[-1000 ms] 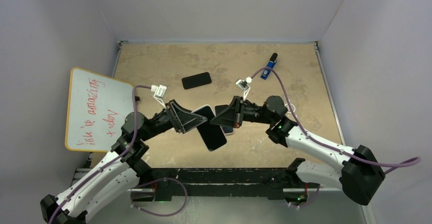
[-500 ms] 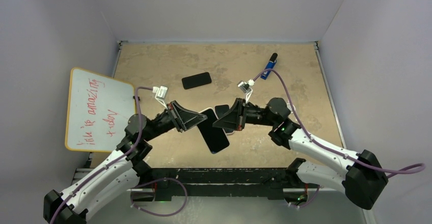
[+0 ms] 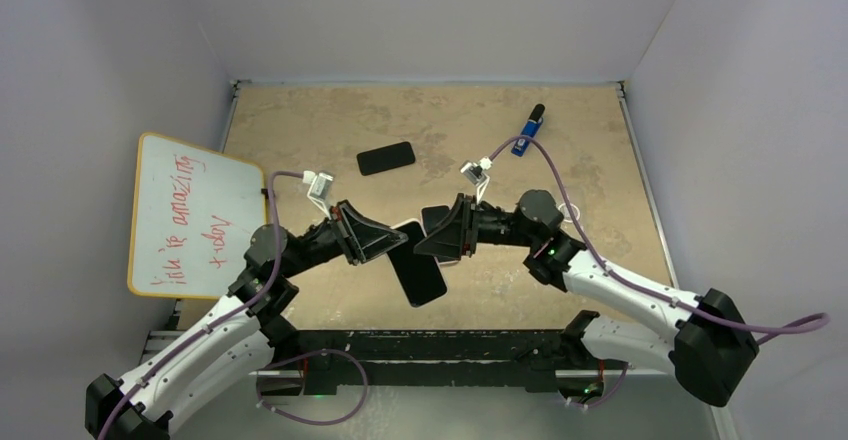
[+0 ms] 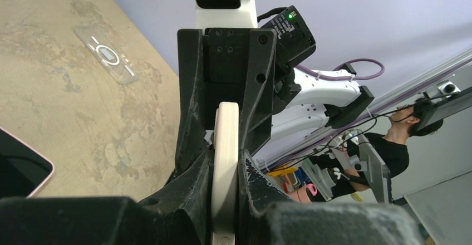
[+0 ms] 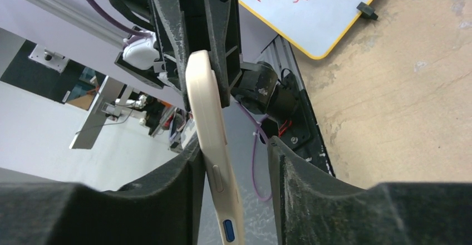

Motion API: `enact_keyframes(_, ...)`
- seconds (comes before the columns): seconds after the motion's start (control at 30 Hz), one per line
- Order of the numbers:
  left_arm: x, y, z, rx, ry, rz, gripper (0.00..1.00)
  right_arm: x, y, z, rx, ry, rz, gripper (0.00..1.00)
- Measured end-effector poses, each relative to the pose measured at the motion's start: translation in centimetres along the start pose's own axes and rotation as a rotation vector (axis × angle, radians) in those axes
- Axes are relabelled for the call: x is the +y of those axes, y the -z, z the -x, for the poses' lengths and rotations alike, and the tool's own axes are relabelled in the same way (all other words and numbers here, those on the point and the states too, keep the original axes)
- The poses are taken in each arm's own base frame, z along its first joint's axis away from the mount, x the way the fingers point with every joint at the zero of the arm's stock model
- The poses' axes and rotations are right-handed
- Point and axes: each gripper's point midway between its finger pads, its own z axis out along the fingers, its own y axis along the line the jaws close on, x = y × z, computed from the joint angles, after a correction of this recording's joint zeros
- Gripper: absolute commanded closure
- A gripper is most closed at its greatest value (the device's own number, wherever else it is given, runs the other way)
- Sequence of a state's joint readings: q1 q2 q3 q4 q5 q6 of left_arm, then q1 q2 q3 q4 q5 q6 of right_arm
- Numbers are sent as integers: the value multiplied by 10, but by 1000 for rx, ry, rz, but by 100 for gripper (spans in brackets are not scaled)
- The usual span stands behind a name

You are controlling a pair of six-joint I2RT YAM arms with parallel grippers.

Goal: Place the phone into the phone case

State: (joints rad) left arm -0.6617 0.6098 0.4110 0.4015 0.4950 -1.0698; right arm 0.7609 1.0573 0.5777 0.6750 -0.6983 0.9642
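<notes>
Left gripper [image 4: 226,174] pinches phone edge; right gripper [image 5: 234,157] fingers gape beside it, so phone could swing, drop.

Tan mottled desk [image 3: 300,120]. Black phone [image 3: 386,158] lies flat, far centre. Small blue object [image 3: 528,126], maybe a marker, far right. Clear case [image 4: 108,55] lies flat. Whiteboard [image 3: 190,215] with red writing rests over left edge.

Soft, even light, faint shadows; the left hand [image 4: 225,185] looms blurred in its wrist view.
</notes>
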Motion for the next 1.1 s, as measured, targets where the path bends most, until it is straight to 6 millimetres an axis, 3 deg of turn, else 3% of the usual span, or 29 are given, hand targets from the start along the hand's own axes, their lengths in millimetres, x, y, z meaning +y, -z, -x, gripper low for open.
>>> enact_keyframes(0.07,1,0,0,-2,-11,4,100,-6,-2,-2,12,-4,-9,50)
enact_keyframes(0.13,5,0,-1,1,-18,17,100,-10,-4,-5,25,-16,-15,55)
enact_keyframes(0.27,16,-4,-3,20,-33,57,100,-17,-1,-15,50,-31,-20,86)
enact_keyframes(0.33,23,-5,-5,33,-25,85,90,-18,0,-19,60,-30,-19,100)
enact_keyframes(0.47,23,-6,-4,48,-20,108,48,-13,2,-19,59,-11,4,100)
enact_keyframes(0.57,15,-7,3,38,-46,108,32,-16,1,-15,30,-25,-24,100)
enact_keyframes(0.83,13,3,7,15,-88,131,27,-19,0,7,-98,-44,-85,100)
enact_keyframes(1.1,34,5,-19,93,-24,149,32,-34,0,41,-275,-69,-157,100)
